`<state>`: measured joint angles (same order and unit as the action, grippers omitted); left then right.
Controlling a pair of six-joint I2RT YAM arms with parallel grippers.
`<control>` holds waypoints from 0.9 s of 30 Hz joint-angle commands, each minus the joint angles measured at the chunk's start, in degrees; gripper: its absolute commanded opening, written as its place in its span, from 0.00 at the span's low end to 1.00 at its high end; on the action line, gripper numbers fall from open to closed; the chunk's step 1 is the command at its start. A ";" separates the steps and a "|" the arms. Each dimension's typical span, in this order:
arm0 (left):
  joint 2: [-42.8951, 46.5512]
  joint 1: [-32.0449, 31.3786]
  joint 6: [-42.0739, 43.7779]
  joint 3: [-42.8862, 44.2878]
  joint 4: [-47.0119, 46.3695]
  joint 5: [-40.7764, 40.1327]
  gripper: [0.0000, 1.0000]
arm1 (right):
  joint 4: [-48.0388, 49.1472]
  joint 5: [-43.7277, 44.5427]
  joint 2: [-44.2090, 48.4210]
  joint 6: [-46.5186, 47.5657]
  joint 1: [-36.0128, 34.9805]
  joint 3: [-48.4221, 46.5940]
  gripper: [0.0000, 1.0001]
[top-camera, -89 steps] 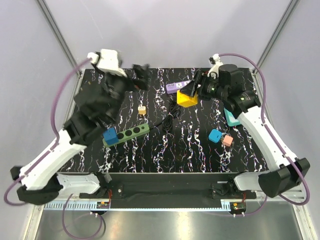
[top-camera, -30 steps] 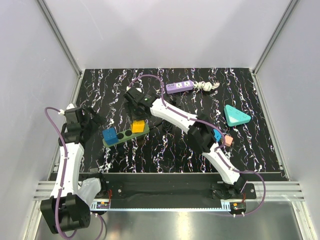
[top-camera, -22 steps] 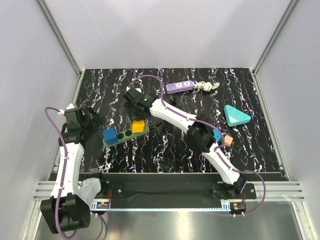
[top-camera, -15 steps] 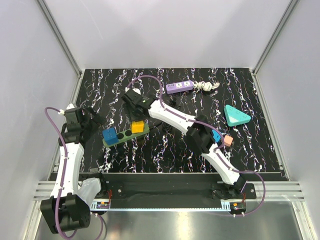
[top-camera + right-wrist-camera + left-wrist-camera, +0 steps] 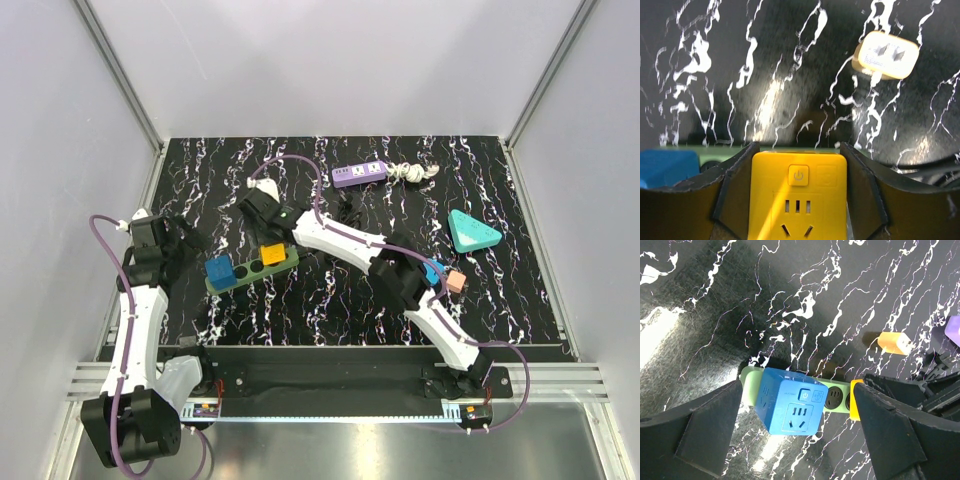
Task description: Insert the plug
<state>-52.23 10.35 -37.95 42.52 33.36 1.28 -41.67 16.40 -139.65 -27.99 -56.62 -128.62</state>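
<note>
A green power strip (image 5: 250, 267) lies left of the table's middle. A blue cube adapter (image 5: 219, 270) sits on its left end. The yellow cube plug (image 5: 272, 254) stands on the strip's right end, and my right gripper (image 5: 799, 165) is shut on it, both fingers pressed against its sides. From the right wrist, the plug's (image 5: 799, 195) power button and socket face the camera. My left gripper (image 5: 797, 390) hangs wide open above the blue cube (image 5: 790, 402), clear of it, near the table's left edge (image 5: 185, 240).
A small orange adapter (image 5: 894, 342) with a white face lies behind the strip. At the back are a purple power strip (image 5: 359, 174) and a white cable bundle (image 5: 412, 173). To the right sit a teal triangle (image 5: 472, 230), a small blue cube (image 5: 432, 270) and a salmon cube (image 5: 455, 282).
Three seconds ago the right gripper held the yellow plug at the back and the left arm reached over the table. Over the last second the right wrist shifted slightly left; the plug stayed on the strip.
</note>
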 commanded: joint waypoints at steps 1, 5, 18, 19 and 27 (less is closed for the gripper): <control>0.72 0.28 0.43 1.25 -1.20 -1.01 0.99 | -1.33 0.12 0.87 -2.33 -2.00 7.23 0.00; 0.81 0.46 0.43 1.16 -1.20 -2.42 0.99 | 4.74 3.54 4.91 -4.88 -2.70 17.48 0.00; 1.69 1.16 0.60 1.25 -1.29 -1.81 0.99 | 22.05 17.25 14.06 -3.13 -3.76 29.82 0.00; 1.69 1.08 0.60 1.25 -1.46 -1.81 0.99 | 23.38 17.78 14.49 -2.26 -3.85 30.52 0.00; 1.87 1.08 0.51 1.07 -1.55 -1.63 0.99 | 39.09 24.90 14.67 0.56 -5.78 39.66 0.00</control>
<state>-51.37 11.16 -37.95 42.52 33.36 0.16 -3.86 35.03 -125.73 -30.30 -61.21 -93.76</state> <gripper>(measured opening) 0.987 0.676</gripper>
